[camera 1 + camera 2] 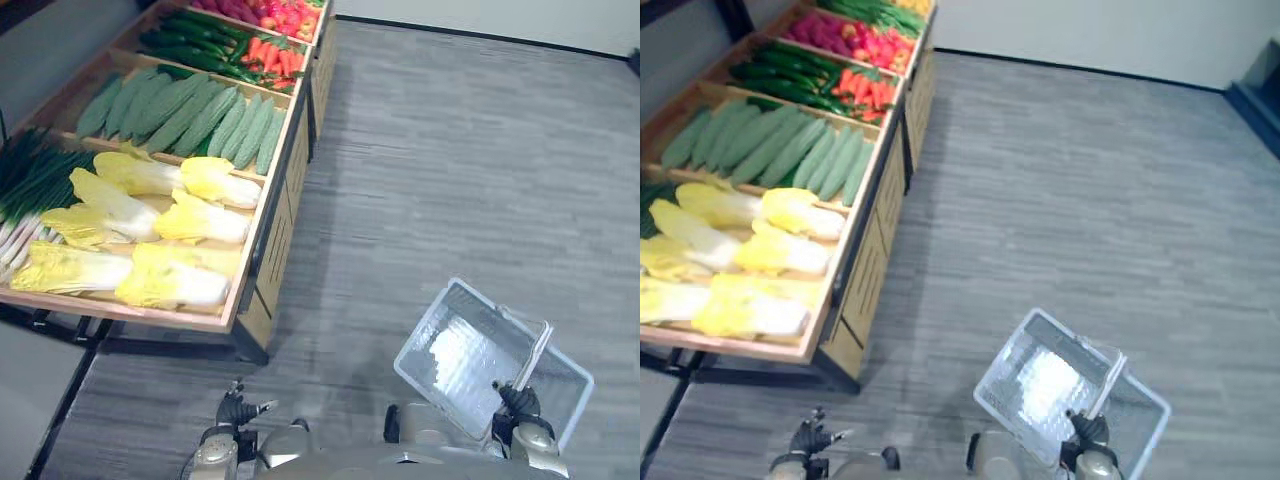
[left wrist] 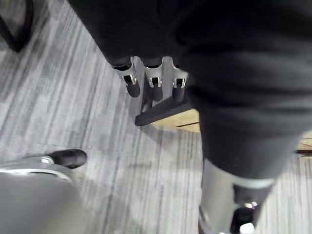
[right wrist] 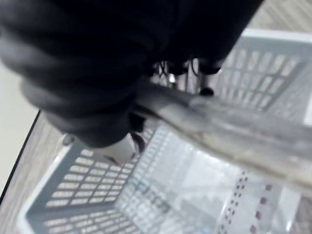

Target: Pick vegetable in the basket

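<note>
While the right hand curls round the white handle of the pale grey plastic mesh basket, the left hand hangs low, fingers seemingly relaxed and holding nothing. Yellow-white cabbages and long green gourds lie on the wooden display stand, well apart from the basket.

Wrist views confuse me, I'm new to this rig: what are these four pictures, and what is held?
Two pictures come from the humanoid robot's head, looking down; two come from cameras on its wrists. The dark bulk there is each hand's cover. The right robot hand grips the handle of an empty white basket. The left robot hand is open, holding nothing. On its left, a wooden stand holds cabbages, green gourds and more vegetables.
</note>
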Controlling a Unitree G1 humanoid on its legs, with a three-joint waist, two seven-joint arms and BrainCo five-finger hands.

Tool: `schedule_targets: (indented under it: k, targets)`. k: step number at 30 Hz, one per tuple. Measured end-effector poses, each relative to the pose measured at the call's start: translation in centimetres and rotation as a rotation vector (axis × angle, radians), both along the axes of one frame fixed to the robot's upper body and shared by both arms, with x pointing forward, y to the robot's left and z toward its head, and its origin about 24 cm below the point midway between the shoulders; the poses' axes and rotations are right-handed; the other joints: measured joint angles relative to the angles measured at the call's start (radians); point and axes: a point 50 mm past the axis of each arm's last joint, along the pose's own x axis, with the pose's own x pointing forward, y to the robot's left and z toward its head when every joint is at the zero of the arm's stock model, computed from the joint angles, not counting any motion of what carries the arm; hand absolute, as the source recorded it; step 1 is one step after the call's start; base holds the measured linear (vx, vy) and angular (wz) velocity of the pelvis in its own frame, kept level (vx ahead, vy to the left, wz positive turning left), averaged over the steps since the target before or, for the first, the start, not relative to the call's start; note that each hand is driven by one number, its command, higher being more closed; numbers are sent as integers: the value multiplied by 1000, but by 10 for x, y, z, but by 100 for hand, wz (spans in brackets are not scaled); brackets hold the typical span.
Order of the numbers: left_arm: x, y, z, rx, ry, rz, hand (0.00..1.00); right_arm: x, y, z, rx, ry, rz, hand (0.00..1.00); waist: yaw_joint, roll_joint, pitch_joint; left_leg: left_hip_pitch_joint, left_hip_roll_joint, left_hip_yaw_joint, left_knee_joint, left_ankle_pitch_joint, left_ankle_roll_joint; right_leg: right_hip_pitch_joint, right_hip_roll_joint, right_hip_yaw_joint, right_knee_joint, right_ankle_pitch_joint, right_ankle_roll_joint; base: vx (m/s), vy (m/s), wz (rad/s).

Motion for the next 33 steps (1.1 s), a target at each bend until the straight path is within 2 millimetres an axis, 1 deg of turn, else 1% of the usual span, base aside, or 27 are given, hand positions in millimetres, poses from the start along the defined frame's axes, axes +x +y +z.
schedule_targets:
  k: [1,3,4,5,6,7,8,9,10,11,13,14,16,17,18,19,20,21,22,24,25,26,27,28,30,31,33]
  targets:
    - [2,0,1,1,-6,-2,0,1,2,0,2,-5,8,100,0,0,0,3,9,-11,0,-2,-4,-2,0,5,-82,7,-6,425,-247,83]
    - [6,-1,1,-2,-15,-4,0,5,5,1,8,-21,20,100,1,-2,0,16,35,-21,1,-22,-38,0,-4,41,-342,100,-27,387,-285,61]
    - [6,-1,1,-2,-15,-2,0,8,7,1,14,-29,29,100,1,-7,-1,28,49,-30,2,-51,-83,1,-14,75,-514,211,-31,453,-398,45]
    - [4,1,1,2,-12,6,0,9,9,1,22,-33,29,100,2,-28,-5,40,49,-38,1,-77,-121,4,-38,96,-618,278,-32,588,-559,55]
    - [3,5,0,4,-1,28,0,12,14,0,37,-40,21,100,6,-27,6,73,68,-49,-7,-120,-171,22,-35,82,-632,414,-14,560,-552,44]
    - [2,-12,-6,-44,20,22,0,21,8,4,33,-60,-1,100,9,32,16,81,117,-54,-6,-127,-187,14,7,53,-555,334,-36,428,-409,40]
    - [0,-16,-7,-57,24,23,0,23,9,5,37,-68,-5,100,9,38,18,84,111,-66,-5,-111,-187,-7,1,54,-484,285,-49,393,-363,56]
    - [-6,-18,-9,-68,39,40,0,21,8,5,41,-71,-19,100,-2,45,17,120,114,-60,-10,-65,-188,-12,-9,39,-336,172,-63,244,-224,55]
    - [-9,-17,-10,-67,44,48,0,21,8,5,42,-71,-22,100,0,47,14,139,121,-65,-13,-55,-193,-8,-6,32,-295,137,-69,339,-308,58]
    - [-15,-16,-12,-68,60,63,0,21,6,5,39,-65,-7,100,12,63,0,150,145,-71,-1,-51,-197,0,-1,10,-250,93,-84,289,-215,29]
    - [-19,-16,-13,-69,67,75,0,19,8,1,43,-32,22,100,16,72,-20,92,160,-95,91,-49,-194,20,0,-30,-246,62,-93,331,-260,55]
    - [-18,-15,-12,-71,61,82,0,17,11,-3,53,-7,45,100,16,74,-20,19,165,-115,213,-35,-183,60,-3,-70,-277,53,-98,288,-245,95]
    - [-18,-12,-11,-63,58,85,0,12,16,-8,70,31,64,100,26,61,-9,-104,190,-92,451,11,-194,163,-4,-134,-369,56,-105,325,-195,82]
    - [-22,-12,-12,-62,69,86,0,8,19,-12,80,64,79,100,51,64,-11,-157,186,-14,553,-67,-194,242,-7,-162,-428,64,-108,307,-107,40]
    - [-23,-12,-12,-65,70,88,0,9,18,-12,77,66,85,100,56,66,-12,-179,173,24,558,-113,-194,269,-11,-174,-450,67,-104,352,-78,47]
    - [-23,-13,-12,-67,67,89,0,12,17,-10,73,61,89,100,58,65,-11,-229,114,79,496,-154,-186,310,-32,-215,-479,73,-94,226,12,51]
    - [-22,-13,-12,-68,63,90,0,14,16,-10,70,59,90,100,57,65,-12,-252,77,106,423,-147,-177,326,-43,-237,-489,76,-86,281,45,97]
    - [-20,-16,-11,-74,52,82,0,13,12,-9,62,63,89,100,51,80,-18,-286,12,184,233,-23,-113,361,-41,-294,-510,78,-65,269,54,116]
    - [-19,-15,-10,-70,48,75,0,12,16,-13,84,87,82,100,68,58,-21,-270,-15,254,190,14,-15,396,-53,-326,-525,78,-46,283,32,119]
    - [-19,-5,-9,-49,51,77,0,16,23,-14,104,80,84,100,74,21,-21,-246,-63,261,125,24,8,411,-76,-350,-489,92,-25,305,58,124]
    - [-21,-6,-10,-58,63,76,0,17,23,-14,110,88,78,100,71,22,-20,-232,-84,191,110,22,12,390,-105,-349,-348,95,-21,359,101,163]
    - [-23,-7,-11,-64,75,73,0,16,21,-14,117,81,42,100,67,22,-19,-200,-99,138,85,24,13,355,-138,-327,-193,123,10,362,39,167]
    - [-24,-7,-12,-65,87,63,0,14,18,-14,125,75,7,100,62,22,-15,-168,-99,84,64,26,16,319,-153,-257,-52,166,15,358,-43,182]
    - [-26,-5,-12,-59,100,50,0,13,16,-15,131,72,-16,100,61,30,-9,-135,-96,10,53,26,15,289,-116,-153,40,85,4,310,-100,161]
    - [-26,-5,-12,-62,99,58,0,11,15,-15,151,56,-59,100,60,29,-12,-96,-88,-68,37,31,8,273,-75,-83,36,13,4,255,-123,150]
    - [-25,-6,-12,-76,90,78,0,9,14,-15,164,46,-91,100,60,32,-17,-85,-87,-132,30,35,-2,257,-65,-42,-26,-17,-11,223,-169,174]
    - [-22,-7,-11,-89,72,99,0,6,11,-15,182,34,-147,100,52,29,-19,-75,-85,-219,21,33,-30,234,-34,114,-158,-34,-16,130,-280,152]
